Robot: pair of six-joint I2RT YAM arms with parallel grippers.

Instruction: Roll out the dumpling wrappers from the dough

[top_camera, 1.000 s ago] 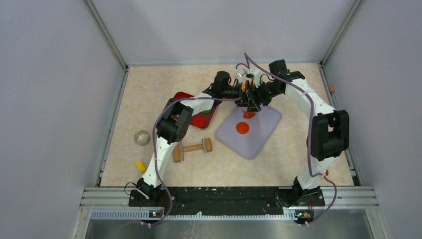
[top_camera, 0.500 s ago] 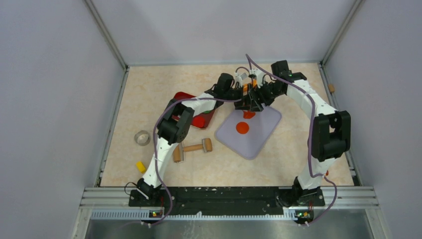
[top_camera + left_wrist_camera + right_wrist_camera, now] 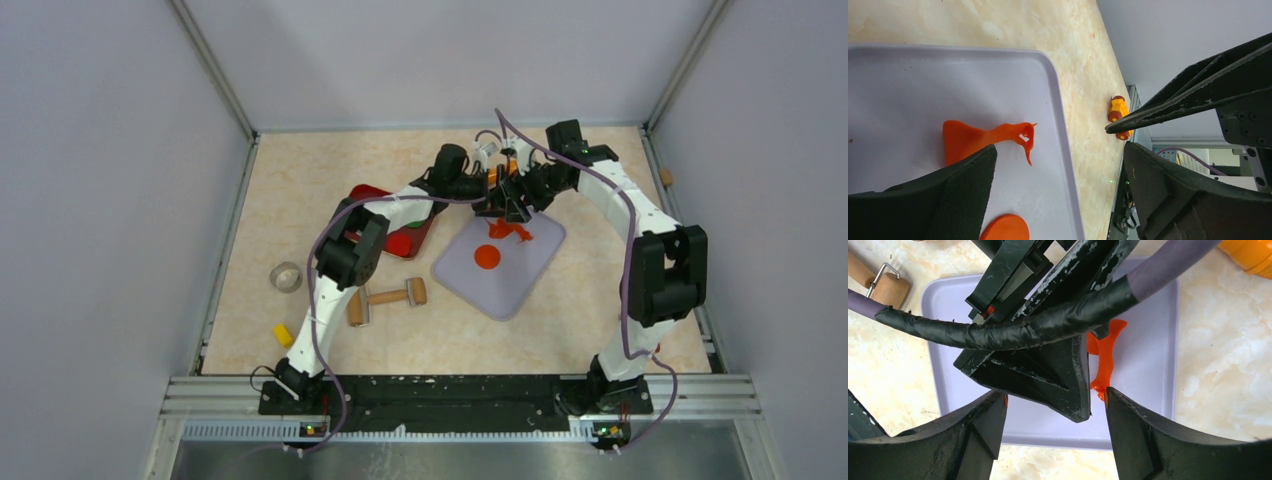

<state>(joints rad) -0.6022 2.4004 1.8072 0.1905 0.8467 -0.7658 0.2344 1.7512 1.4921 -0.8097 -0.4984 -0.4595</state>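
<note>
A flat round orange-red dumpling wrapper (image 3: pixel 487 256) lies on the lavender tray (image 3: pixel 520 285); its edge shows at the bottom of the left wrist view (image 3: pixel 1005 229). A thin ragged scrap of orange dough (image 3: pixel 511 231) (image 3: pixel 979 140) (image 3: pixel 1106 352) lies behind it on the tray. Both grippers hover close together over the scrap. My left gripper (image 3: pixel 500 208) (image 3: pixel 1059 150) is open and holds nothing. My right gripper (image 3: pixel 520 200) (image 3: pixel 1055 392) is open too, with one left finger (image 3: pixel 1053 370) passing between its jaws. Orange smears mark its fingertips.
A wooden rolling pin (image 3: pixel 388 297) (image 3: pixel 884 284) lies left of the tray. A red tray (image 3: pixel 372 192) holds a red and a green disc. A metal ring (image 3: pixel 286 276) and a yellow piece (image 3: pixel 283 334) sit front left. A small yellow toy (image 3: pixel 1118 111) lies by the right wall.
The orange scrap now lies more spread out toward the right on the tray. The right gripper has shifted slightly rightward, and the right jaws have narrowed a little.
</note>
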